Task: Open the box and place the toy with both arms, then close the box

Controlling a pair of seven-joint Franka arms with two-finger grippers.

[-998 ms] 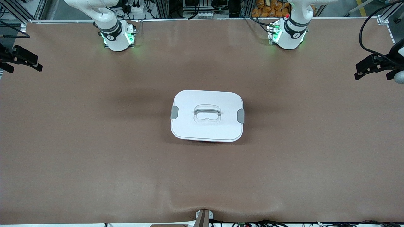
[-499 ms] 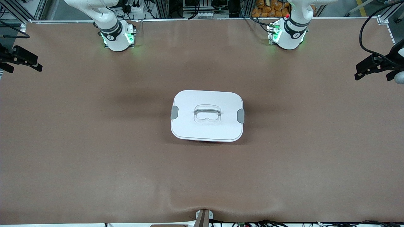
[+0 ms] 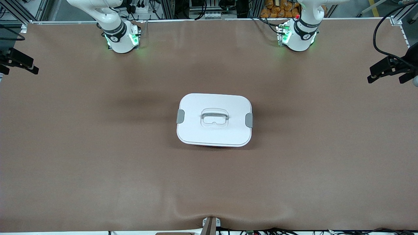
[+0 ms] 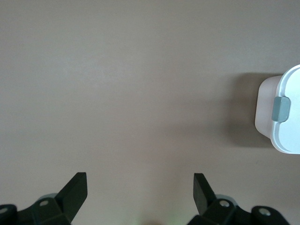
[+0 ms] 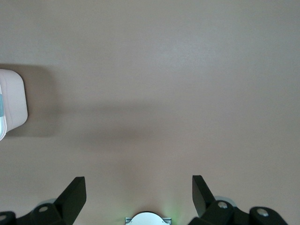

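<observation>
- The box [image 3: 214, 119] sits in the middle of the table [image 3: 98, 163], a rounded rectangle with smooth, matte white plastic on top.
- Its lid [image 3: 196, 130] is on; a grey handle [image 3: 214, 115] lies in a shallow recess at the lid's centre.
- Two grey clips sit on the short sides: one [image 3: 180, 116] toward the right arm's end, one [image 3: 249, 120] toward the left arm's end.
- In the left wrist view the box wall [image 4: 265, 110] under the lid looks pale, translucent pink, with a grey clip [image 4: 281, 108] over the rim.
- The table is covered by a brown, cloth-like sheet with a soft ripple at the edge nearest the front camera.
- The left gripper [image 4: 139, 192] hangs over bare table toward the left arm's end, well apart from the box, its black fingers spread wide and holding nothing.
- The right gripper [image 5: 138, 193] hangs over bare table toward the right arm's end, also spread wide and empty.
- Compared with a second ago, the box has not moved; the right gripper has drifted slightly outward toward the table's end.
</observation>
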